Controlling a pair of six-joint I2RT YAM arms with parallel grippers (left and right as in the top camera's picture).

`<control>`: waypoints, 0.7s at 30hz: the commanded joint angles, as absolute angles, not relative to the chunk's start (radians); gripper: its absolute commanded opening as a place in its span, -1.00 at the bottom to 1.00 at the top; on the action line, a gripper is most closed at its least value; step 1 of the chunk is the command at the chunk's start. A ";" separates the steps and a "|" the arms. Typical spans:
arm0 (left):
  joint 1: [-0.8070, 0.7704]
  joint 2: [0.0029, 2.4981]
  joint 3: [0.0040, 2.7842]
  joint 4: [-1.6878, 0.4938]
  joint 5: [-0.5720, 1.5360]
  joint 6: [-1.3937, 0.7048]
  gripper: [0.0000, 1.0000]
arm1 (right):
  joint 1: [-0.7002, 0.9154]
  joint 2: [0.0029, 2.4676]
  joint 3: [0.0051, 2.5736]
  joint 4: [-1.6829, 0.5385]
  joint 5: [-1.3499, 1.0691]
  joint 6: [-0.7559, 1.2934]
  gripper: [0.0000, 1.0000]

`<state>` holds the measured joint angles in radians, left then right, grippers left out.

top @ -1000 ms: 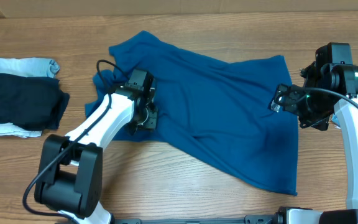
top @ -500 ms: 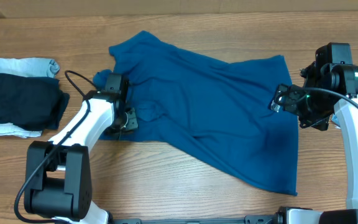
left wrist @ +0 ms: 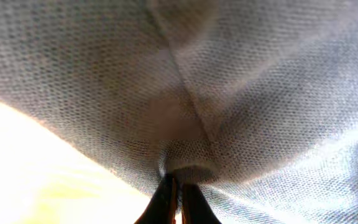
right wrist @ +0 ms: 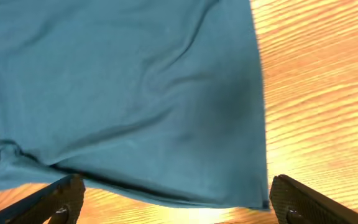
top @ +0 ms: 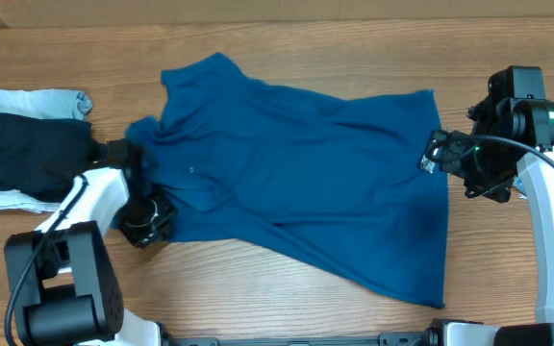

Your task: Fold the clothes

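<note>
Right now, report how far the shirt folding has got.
Done: no fold yet; the blue polo shirt lies spread open, rumpled, across the wooden table. In hand: the left gripper is pinched shut on knit fabric at the shirt's collar end; the right gripper hangs open over the hem end, holding nothing. Left: every fold.

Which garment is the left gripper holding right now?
The royal-blue polo shirt, spread across mid-table; the left gripper pinches its knit. The black folded garment and pale-blue piece lie at far left.
</note>
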<state>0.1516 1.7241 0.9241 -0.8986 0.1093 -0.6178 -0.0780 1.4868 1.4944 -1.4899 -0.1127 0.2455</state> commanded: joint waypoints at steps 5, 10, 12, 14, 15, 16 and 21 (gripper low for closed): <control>0.213 1.733 0.900 -0.873 0.071 -0.552 -0.92 | -0.133 1.502 1.218 -1.443 -0.164 0.319 1.00; 0.213 1.733 0.900 -0.863 0.075 -0.521 -0.91 | -0.140 1.502 1.177 -1.605 -0.238 0.338 1.00; 0.213 1.733 0.900 -0.863 0.080 -0.514 -0.90 | -0.144 1.502 1.174 -1.660 -0.240 0.421 1.00; 0.213 1.733 0.900 -0.863 0.083 -0.498 -0.88 | -0.172 1.502 1.145 -1.647 -0.242 0.461 1.00; 0.213 1.733 0.900 -0.860 0.088 -0.492 -0.85 | -0.200 1.502 1.121 -1.626 -0.244 0.471 1.00; 0.213 1.733 0.900 -0.857 0.092 -0.491 -0.79 | -0.229 1.502 1.094 -1.598 -0.249 0.471 1.00; 0.213 1.733 0.900 -0.849 0.136 -0.447 -0.22 | -0.318 1.502 0.907 -1.440 -0.290 0.415 1.00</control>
